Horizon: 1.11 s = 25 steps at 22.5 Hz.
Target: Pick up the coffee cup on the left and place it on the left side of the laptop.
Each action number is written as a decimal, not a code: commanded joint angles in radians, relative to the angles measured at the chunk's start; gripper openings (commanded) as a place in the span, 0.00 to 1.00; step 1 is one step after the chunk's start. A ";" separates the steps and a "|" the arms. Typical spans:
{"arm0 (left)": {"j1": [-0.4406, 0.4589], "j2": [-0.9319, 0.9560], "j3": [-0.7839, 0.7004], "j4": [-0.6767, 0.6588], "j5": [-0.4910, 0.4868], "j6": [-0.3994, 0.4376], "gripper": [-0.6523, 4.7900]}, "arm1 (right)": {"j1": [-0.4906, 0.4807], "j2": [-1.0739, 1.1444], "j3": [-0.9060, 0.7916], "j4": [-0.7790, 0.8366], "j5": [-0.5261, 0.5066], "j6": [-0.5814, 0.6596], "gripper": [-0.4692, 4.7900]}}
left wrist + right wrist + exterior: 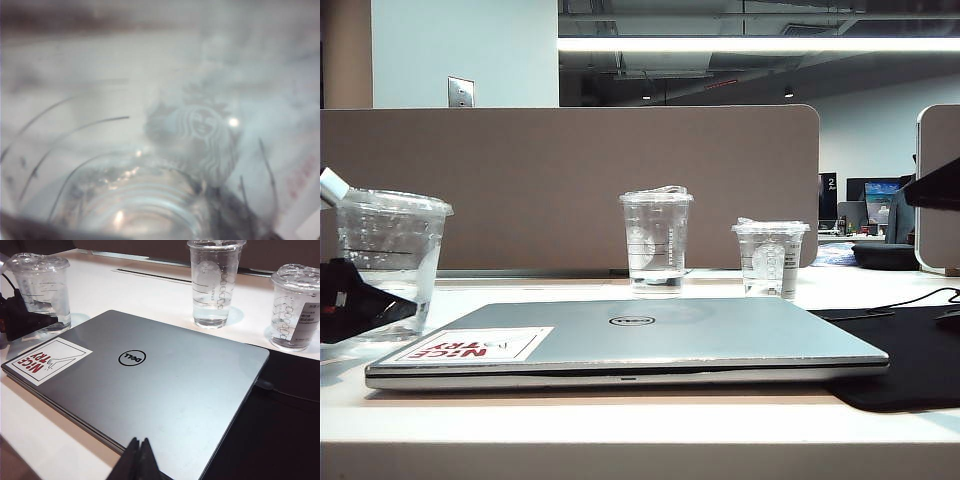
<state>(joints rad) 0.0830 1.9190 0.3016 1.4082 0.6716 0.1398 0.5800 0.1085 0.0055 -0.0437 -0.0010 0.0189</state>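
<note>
Nearest, the closed laptop (630, 340) lies along the table's (620, 420) front edge, sticker (475, 345) at its left corner. To the laptop's right the right gripper (139, 460) hangs, fingers together, holding nothing. Beside the left corner, the left gripper (360, 300) clasps the cup (390, 260) low on its wall, jaws spread wide around it. The base touches the table. Judged so, grasp done; release left. Farther back stand two other cups (656, 240), untouched.
</note>
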 commanded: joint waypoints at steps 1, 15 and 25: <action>0.000 -0.005 0.000 -0.014 -0.003 0.033 0.69 | 0.001 0.000 -0.004 0.018 0.001 0.003 0.08; 0.002 -0.005 0.000 -0.039 0.024 0.032 0.71 | 0.001 0.000 -0.004 0.018 0.001 0.003 0.08; 0.007 -0.006 0.000 -0.037 0.032 0.016 0.90 | 0.001 0.000 -0.004 0.018 0.002 0.003 0.08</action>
<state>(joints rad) 0.0875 1.9171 0.3019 1.3682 0.6979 0.1593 0.5800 0.1081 0.0055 -0.0437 -0.0010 0.0189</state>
